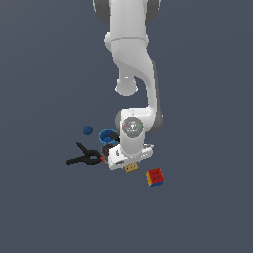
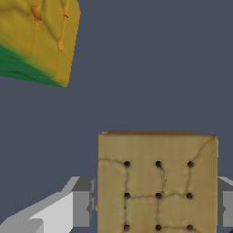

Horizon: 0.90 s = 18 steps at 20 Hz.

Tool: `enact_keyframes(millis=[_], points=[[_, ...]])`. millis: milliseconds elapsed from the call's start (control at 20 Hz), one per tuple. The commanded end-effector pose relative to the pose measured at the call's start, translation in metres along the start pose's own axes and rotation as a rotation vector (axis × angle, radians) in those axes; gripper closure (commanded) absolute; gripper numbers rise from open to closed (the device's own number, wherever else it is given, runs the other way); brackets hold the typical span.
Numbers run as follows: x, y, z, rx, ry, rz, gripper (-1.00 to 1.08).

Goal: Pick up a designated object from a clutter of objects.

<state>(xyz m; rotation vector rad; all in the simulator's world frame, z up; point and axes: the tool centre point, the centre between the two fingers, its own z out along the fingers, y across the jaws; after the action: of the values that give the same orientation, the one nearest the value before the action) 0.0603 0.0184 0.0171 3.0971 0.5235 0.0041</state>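
Note:
The designated object, a flat tan-brown square block [image 2: 157, 182] with dark dots on its face, sits between my two fingers in the wrist view. One grey finger [image 2: 82, 207] stands against one side of the block and the other finger [image 2: 226, 205] against the opposite side. My gripper [image 2: 157, 205] is shut on the block. In the exterior view the block [image 1: 131, 168] shows just under the white hand, and my gripper [image 1: 129, 165] is low over the floor. The fingers are hidden there.
A multicoloured cube [image 1: 155, 177] lies close by on the exterior view's right; its yellow and green faces [image 2: 36, 41] show in the wrist view. A black clamp [image 1: 83, 158], a blue cup [image 1: 107, 136] and a blue ball [image 1: 88, 130] lie on the exterior view's left.

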Motion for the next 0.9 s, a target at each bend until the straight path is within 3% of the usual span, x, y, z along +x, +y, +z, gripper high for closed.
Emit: enact_keyframes(millis=[0, 850], points=[[-0.003, 0.001, -0.006, -0.001, 0.001, 0.000, 1.08], [-0.063, 0.006, -0.101, -0.001, 0.000, 0.001, 1.08]])
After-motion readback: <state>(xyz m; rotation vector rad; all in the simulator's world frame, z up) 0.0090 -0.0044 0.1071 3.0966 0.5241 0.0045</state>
